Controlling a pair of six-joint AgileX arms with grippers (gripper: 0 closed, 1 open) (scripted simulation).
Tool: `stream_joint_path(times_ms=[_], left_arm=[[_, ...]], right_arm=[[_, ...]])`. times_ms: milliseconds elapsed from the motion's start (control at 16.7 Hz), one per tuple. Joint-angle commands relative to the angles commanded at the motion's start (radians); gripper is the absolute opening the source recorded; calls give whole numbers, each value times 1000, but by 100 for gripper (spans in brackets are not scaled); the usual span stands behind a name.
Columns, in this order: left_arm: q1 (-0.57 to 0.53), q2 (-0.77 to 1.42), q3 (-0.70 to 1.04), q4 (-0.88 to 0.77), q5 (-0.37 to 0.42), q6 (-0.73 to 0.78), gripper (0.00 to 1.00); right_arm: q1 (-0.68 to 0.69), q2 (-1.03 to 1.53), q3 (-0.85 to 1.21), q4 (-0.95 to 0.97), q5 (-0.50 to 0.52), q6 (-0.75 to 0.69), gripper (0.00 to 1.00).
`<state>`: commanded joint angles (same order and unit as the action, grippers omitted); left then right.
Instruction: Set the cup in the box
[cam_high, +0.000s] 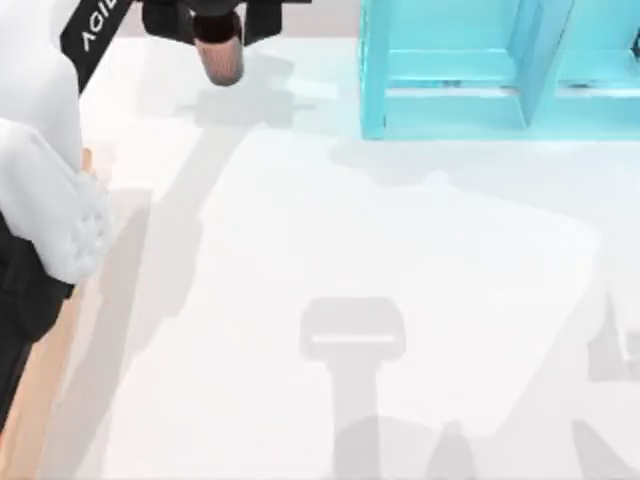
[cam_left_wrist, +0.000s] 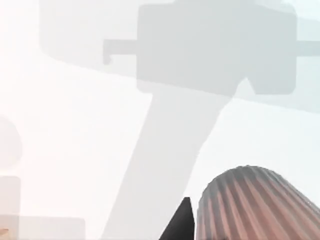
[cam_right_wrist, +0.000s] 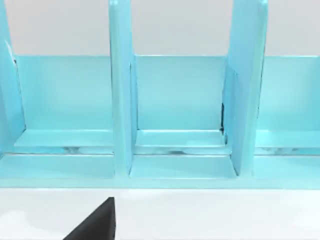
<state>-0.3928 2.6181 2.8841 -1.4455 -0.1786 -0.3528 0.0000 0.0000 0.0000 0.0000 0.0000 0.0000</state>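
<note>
Top view puts the left gripper at the far edge of the table, clamped on the cup, which hangs below the dark fingers with its shadow on the white table just under it, so the cup is held clear of the surface. In the left wrist view the cup sits right beside one dark fingertip, its streaked side turned to the camera.

Outward from that hand, the turquoise frame stands to one side along the same far edge, near but apart. The box shows as a strip of orange-brown wood at the table's left edge, well away from the gripper and largely hidden behind the left arm's white body.

The risk, as I judge it, is the carry: the cup is tapered, so a quick swing could let it slip or tilt in the fingers, and releasing too early would drop it on the table short of the box.

The right arm is parked facing the turquoise frame; whether its gripper is open I cannot tell.
</note>
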Motion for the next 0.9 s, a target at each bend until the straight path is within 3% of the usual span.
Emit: stream_joint_path(times_ms=[540, 900], left_arm=[[337, -602, -1017, 120, 131, 348, 0], [606, -958, -1419, 229, 165, 632, 0]], right_arm=[[0, 0, 0, 0, 0, 0, 100], [0, 0, 0, 0, 0, 0, 100]])
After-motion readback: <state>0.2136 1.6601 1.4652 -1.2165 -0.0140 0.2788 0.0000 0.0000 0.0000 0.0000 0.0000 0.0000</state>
